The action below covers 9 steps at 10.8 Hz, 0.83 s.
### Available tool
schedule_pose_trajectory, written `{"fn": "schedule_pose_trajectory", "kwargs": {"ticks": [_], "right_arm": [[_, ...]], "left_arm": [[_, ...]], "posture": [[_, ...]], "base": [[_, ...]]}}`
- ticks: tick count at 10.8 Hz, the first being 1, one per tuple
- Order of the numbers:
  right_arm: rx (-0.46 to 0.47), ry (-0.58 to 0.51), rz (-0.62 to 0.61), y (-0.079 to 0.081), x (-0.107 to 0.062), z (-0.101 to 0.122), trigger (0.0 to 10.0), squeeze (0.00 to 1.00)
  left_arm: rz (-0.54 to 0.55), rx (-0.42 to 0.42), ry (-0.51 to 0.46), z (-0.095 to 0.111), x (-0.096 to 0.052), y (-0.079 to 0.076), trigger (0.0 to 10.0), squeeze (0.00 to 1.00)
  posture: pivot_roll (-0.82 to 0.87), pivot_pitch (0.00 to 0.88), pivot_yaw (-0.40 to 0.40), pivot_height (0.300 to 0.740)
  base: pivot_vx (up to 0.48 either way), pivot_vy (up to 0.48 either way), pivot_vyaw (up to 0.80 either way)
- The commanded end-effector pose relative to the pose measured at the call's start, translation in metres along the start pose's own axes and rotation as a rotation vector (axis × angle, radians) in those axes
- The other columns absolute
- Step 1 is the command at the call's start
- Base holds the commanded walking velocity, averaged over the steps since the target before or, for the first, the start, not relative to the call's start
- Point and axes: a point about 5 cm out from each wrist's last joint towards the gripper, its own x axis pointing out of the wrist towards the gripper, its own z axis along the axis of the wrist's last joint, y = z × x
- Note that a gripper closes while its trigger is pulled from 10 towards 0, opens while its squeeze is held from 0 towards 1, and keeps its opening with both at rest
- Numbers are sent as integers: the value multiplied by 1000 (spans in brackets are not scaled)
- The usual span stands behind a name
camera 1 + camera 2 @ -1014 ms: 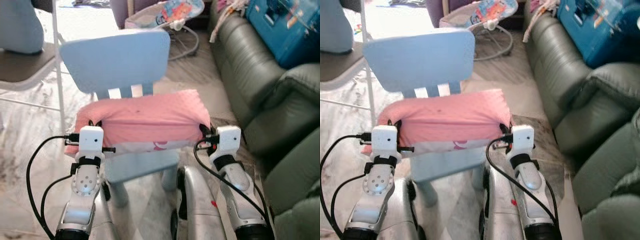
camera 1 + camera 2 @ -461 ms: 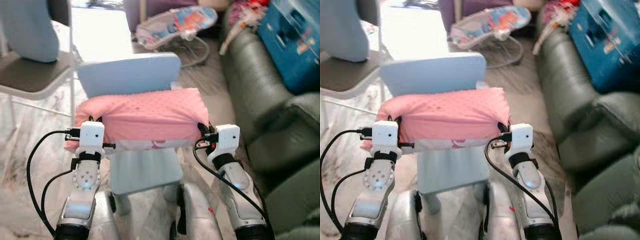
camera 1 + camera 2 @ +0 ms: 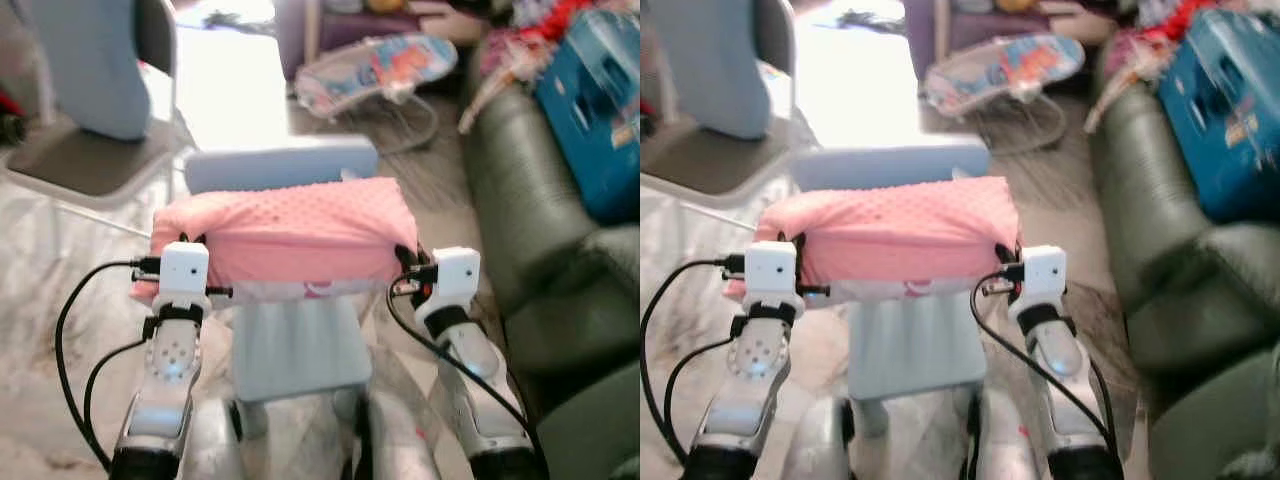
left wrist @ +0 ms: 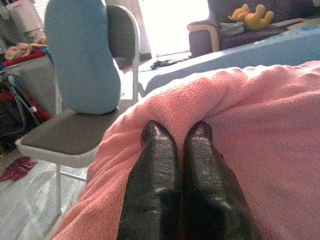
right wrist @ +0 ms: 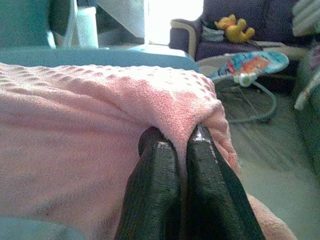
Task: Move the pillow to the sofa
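Observation:
A pink pillow (image 3: pixel 285 232) hangs between my two arms, lifted off the small light-blue chair (image 3: pixel 297 345) beneath it. My left gripper (image 4: pixel 176 137) is shut on the pillow's left end, its black fingers (image 4: pixel 152 170) pinching a fold of pink fabric. At the pillow's right end my right gripper (image 5: pixel 177 135) is shut on it the same way. The dark green sofa (image 3: pixel 520 210) runs along the right side of the room.
A blue box (image 3: pixel 600 100) lies on the sofa's far seat. A baby bouncer (image 3: pixel 375 70) stands on the floor behind the blue chair. At the far left stands a folding chair (image 3: pixel 95 160) with a blue cushion (image 4: pixel 82 55) on it.
The pillow has risen off the blue chair's seat, held in both grippers. The camera has moved back and up, so the chair sits lower in view.

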Motion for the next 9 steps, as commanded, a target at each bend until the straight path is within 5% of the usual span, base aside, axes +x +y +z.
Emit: {"fn": "schedule_pose_trajectory", "kwargs": {"ticks": [1,3,7,9], "right_arm": [[-4,-22,-19,-5,4,6,10000,0],[-11,-24,-24,-8,3,6,10000,0],[-16,-23,-28,-10,2,7,10000,0],[-13,-17,-30,-10,1,5,10000,0]], "left_arm": [[2,11,-18,6,4,1,10000,0],[-17,9,-14,5,5,-2,10000,0],[-24,73,74,-5,5,-20,10000,0],[-94,1,66,-2,3,-26,10000,0]], "posture": [[0,0,-60,704],[-6,0,-54,740],[-12,0,-55,740],[-14,0,-56,740]], "base": [[0,0,0],[0,0,0],[0,0,0],[0,0,0]]}}
